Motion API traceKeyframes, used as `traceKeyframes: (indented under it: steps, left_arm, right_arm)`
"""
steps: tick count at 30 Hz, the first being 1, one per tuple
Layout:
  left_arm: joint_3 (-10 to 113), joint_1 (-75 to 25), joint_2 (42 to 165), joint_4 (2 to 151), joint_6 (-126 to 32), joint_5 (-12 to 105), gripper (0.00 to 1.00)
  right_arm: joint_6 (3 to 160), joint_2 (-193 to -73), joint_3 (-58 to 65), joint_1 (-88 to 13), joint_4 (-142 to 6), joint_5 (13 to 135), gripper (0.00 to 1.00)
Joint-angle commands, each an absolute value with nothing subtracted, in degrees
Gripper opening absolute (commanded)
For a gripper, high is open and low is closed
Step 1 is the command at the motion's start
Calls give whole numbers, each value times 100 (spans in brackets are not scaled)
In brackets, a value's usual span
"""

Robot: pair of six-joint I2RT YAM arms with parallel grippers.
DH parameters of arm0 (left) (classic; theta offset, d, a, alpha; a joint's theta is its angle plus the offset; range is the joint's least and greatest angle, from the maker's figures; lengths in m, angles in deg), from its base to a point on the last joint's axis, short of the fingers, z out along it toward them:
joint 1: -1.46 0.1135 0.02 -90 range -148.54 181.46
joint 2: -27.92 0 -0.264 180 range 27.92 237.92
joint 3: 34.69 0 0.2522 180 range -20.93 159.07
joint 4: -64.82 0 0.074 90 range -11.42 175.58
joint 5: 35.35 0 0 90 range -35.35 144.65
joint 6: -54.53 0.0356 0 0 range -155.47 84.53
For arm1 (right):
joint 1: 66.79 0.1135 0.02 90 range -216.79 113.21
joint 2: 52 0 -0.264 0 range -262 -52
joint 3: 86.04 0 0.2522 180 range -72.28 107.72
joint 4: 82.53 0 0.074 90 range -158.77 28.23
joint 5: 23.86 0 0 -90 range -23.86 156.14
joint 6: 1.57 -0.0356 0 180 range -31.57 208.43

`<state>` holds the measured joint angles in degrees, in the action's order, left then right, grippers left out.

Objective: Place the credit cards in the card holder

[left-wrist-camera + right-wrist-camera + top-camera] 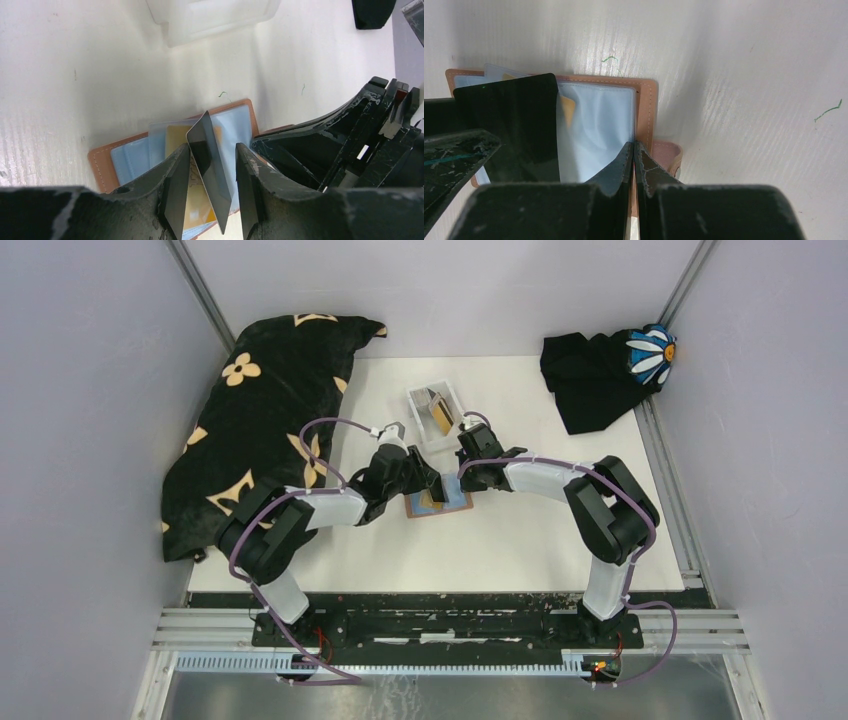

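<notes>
Between my left gripper's [212, 150] open fingers is the dark card [209, 170], skewed, low centre of frame. Its long axis is running upper left to lower right, top corner pointing over the open card holder [102, 162]. My right gripper [634, 152], fingers pressed together, is pinning the card holder's edge. Insertion appears to be in hand. The next move calls for pinching the card and levelling it into a clear sleeve [596, 135].
</notes>
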<state>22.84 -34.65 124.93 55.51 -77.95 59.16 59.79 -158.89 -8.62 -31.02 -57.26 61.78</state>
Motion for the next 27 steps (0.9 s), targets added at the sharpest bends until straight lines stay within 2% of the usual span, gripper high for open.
traceKeyframes:
  steps: [1,7,12,19,27]
  left_arm:
    - [2106,-3492,12556,4730,-7967,5846,45]
    - [2062,-3501,12708,4532,-8076,5708,39]
    - [1994,-3510,12833,4483,-8109,5651,25]
    - [1805,-3510,12965,4400,-8143,5615,11]
    - [1446,-3511,12880,4368,-8360,5747,7]
  right_arm:
    - [5906,-16441,-1200,-3009,-5813,6356,8]
    - [5908,-16423,-1209,-3011,-5812,6350,8]
    - [5908,-16441,-1214,-3011,-5822,6342,8]
    - [5899,-16458,-1216,-3013,-5829,6342,8]
    - [5890,-16482,-1200,-3012,-5843,6344,8]
